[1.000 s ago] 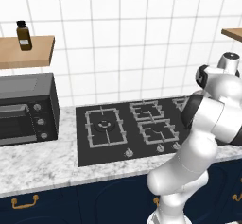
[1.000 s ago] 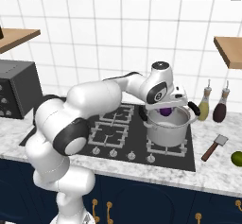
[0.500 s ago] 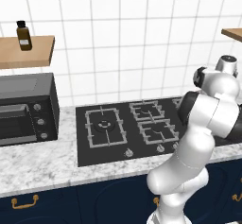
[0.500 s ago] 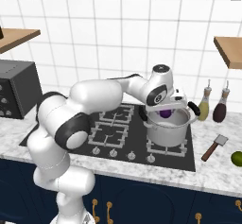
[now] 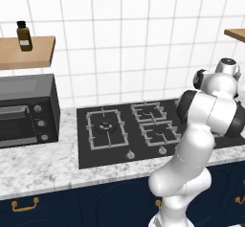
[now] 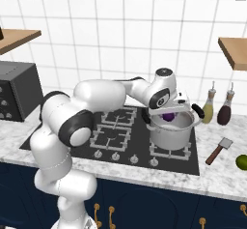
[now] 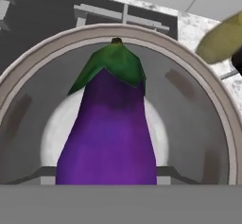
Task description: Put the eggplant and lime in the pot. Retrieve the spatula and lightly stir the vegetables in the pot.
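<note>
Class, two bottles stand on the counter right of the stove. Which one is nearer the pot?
The yellow-green bottle, standing just beside the pot; the dark brown bottle stands farther right.

White tiled wall point(image 5: 124, 53), marble counter point(image 5: 43, 166), navy cabinets point(image 6: 159, 208), wooden shelf point(image 5: 24, 53), black oven point(image 5: 26, 108)
</note>
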{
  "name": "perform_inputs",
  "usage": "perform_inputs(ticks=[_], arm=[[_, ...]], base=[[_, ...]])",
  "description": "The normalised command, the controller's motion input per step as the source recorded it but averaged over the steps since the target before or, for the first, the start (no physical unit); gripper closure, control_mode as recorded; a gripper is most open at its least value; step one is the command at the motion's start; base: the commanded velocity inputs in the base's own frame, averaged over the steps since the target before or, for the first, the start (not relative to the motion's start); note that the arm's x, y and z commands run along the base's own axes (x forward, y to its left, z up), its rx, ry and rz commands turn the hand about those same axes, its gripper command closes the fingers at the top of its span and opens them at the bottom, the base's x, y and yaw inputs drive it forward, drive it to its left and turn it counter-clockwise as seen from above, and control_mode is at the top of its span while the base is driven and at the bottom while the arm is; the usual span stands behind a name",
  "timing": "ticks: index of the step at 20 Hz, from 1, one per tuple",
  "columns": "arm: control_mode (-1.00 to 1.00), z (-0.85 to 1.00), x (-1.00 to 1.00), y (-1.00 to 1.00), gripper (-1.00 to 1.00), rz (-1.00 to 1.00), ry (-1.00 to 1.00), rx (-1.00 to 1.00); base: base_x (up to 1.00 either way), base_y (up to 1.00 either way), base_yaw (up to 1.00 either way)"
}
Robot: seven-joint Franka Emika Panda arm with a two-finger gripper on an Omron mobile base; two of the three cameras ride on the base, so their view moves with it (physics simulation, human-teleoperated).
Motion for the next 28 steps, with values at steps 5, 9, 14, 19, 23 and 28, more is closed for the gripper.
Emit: perform_inputs(ticks=[5,9,14,19,23,28], arm=[[-1.0,-0.09,0.01,-0.08,1.0,0.01,0.04,0.0],[-1.0,-0.1,0.0,-0.11,1.0,0.01,0.04,0.0],[-1.0,-0.15,0.01,-0.1,1.0,0.01,0.05,0.0],[-1.0,-0.11,0.1,-0.1,1.0,0.01,0.04,0.01],[-1.0,-0.12,0.12,-0.11,-1.0,0.01,0.04,0.01],[-1.0,-0.05,0.02,-0.05,-1.0,0.0,0.01,0.0]], base=[[0.0,0.0,0.0],[0.0,0.0,0.0],[0.0,0.0,0.0],[0.0,0.0,0.0],[0.0,0.0,0.0],[0.0,0.0,0.0]])
